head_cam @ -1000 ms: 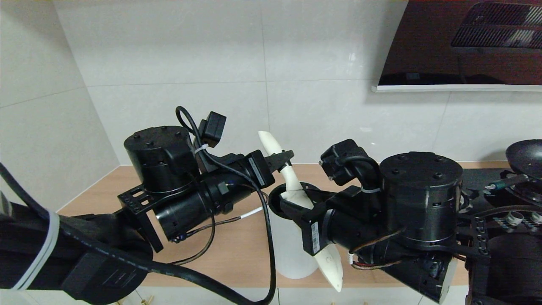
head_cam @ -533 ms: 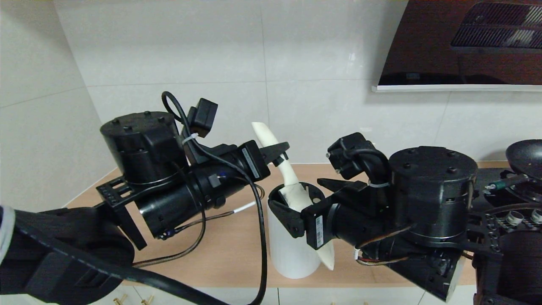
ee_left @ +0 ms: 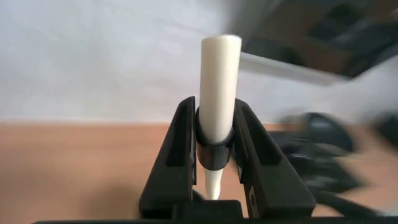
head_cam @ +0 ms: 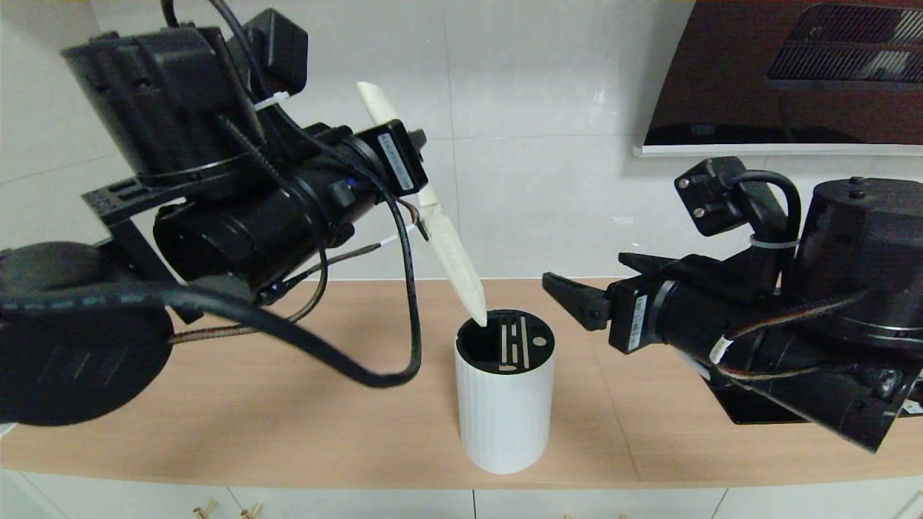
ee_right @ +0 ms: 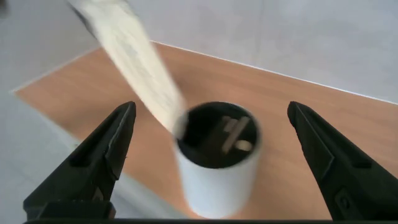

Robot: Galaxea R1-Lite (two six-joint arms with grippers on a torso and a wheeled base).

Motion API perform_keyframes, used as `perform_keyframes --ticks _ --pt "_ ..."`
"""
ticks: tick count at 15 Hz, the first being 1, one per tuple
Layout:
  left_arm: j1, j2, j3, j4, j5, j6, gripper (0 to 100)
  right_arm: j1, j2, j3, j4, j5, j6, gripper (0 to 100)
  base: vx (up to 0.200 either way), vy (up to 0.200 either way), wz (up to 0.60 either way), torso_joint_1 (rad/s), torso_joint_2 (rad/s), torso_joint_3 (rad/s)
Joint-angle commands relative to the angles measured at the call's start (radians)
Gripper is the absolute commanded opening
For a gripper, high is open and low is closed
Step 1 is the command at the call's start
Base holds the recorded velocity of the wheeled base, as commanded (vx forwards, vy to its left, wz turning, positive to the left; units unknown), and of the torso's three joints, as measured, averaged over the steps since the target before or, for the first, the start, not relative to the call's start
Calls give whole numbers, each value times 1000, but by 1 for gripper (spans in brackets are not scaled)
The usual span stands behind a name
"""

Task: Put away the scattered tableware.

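A cream knife (head_cam: 451,252) hangs blade down and tilted, and my left gripper (head_cam: 420,196) is shut on it near the handle. The blade tip sits just above the near-left rim of a white cylindrical holder (head_cam: 505,411) with a black slotted top, which stands on the wooden counter (head_cam: 288,418). In the left wrist view the knife handle (ee_left: 219,81) stands up between the fingers of the left gripper (ee_left: 215,140). To the right of the holder my right gripper (head_cam: 602,285) is open and holds nothing. In the right wrist view the holder (ee_right: 217,174) lies ahead of the right gripper (ee_right: 214,155), with the blade (ee_right: 134,59) slanting in over it.
A tiled wall rises close behind the counter. A dark range hood (head_cam: 793,72) hangs at the upper right, and a black cooktop edge (head_cam: 746,412) shows under the right arm. The counter's front edge runs just below the holder.
My left arm has risen with the knife, lifting the blade up to the holder's rim. The right gripper has drawn back to the right, away from the knife and holder.
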Motion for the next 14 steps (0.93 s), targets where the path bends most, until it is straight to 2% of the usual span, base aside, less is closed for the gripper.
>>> perform_keyframes --ticks 1,3,6,7,10,12,14 --pt "-49 73 -75 8 117 72 0 -32 -24 -1 3 2 0 100 0 0 0 0 0 0" --pt "-97 96 -63 8 198 101 0 -44 -13 -4 3 2 0 100 0 0 0 0 0 0" --pt "-118 123 -60 7 238 101 0 -53 -3 -4 3 2 0 100 0 0 0 0 0 0" --pt "-121 132 -62 7 267 104 0 -55 3 -5 3 2 0 100 0 0 0 0 0 0" --pt "-123 169 -51 -41 309 144 0 -60 10 -4 2 2 0 100 0 0 0 0 0 0" --pt "-123 205 -39 -125 329 201 0 -61 10 -4 2 2 0 100 0 0 0 0 0 0" --pt "-123 231 -31 -185 338 230 0 -60 11 -4 2 2 0 100 0 0 0 0 0 0"
